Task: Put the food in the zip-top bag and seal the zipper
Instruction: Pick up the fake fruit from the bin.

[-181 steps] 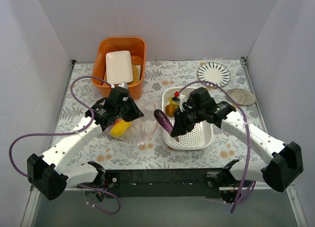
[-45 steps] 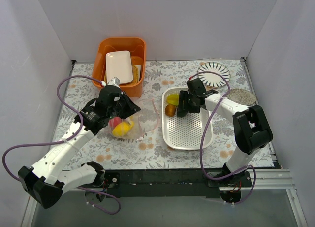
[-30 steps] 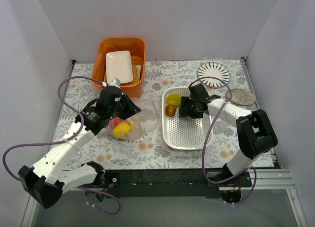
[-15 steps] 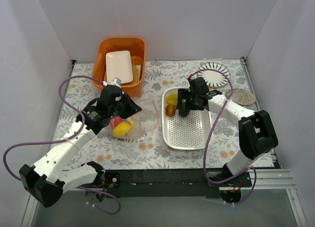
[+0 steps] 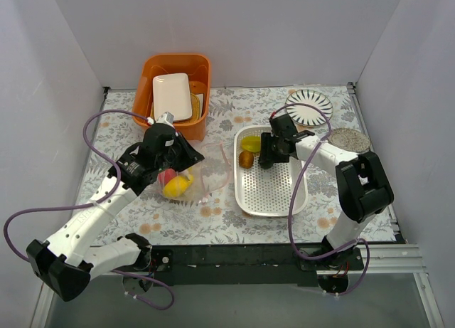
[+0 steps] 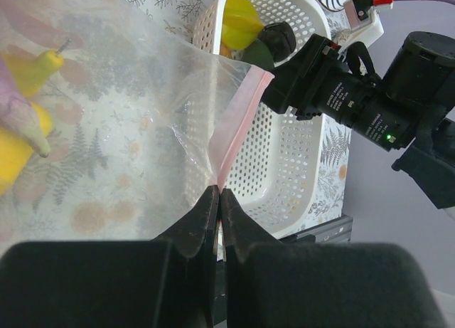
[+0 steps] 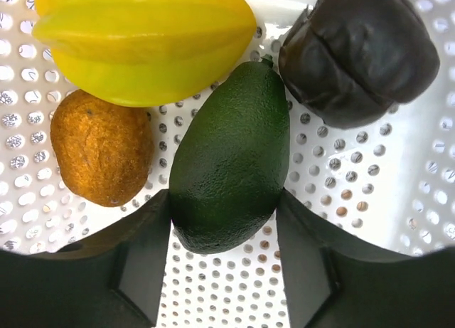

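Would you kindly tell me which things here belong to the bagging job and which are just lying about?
Job: clear bag; pink zipper; yellow fruit inside it; avocado, starfruit, brown fruit, dark fruit in the basket.
Lying about: orange bin; white dish; striped plate; speckled coaster.

Bright, even light; soft shadows, sharp detail.
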Tool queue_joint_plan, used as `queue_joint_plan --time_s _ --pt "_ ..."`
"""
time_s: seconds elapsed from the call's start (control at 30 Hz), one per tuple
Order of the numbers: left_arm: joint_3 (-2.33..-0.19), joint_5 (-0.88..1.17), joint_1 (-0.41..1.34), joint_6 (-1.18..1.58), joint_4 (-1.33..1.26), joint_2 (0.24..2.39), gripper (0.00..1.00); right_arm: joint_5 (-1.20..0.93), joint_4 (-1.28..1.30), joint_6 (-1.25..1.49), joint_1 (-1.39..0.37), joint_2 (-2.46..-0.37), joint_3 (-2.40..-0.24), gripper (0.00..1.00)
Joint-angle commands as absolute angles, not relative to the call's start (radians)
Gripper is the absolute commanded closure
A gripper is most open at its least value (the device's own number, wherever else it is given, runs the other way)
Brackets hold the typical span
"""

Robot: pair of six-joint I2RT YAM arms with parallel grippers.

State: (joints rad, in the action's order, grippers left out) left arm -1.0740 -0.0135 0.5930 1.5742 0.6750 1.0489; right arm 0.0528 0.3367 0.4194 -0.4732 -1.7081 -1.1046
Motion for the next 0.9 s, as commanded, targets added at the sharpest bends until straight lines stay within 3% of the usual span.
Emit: queue_joint_plan --time_s 0.0,0.1,0.87 --pt "-1.066 -0.018 0.6 1.572 0.677 1.02 1.0 0.049 0.311 0.405 -0.471 -1.649 -1.075 0.49" --pt "-1.063 -0.014 0.598 1.572 0.669 1.023 1.0 0.04 0.308 0.4 -0.471 -1.621 -1.046 0.61" --pt "-1.045 -0.002 0.598 1.574 0.655 1.029 1.0 -0.198 0.321 0.462 -0.471 -1.246 -0.838 0.78"
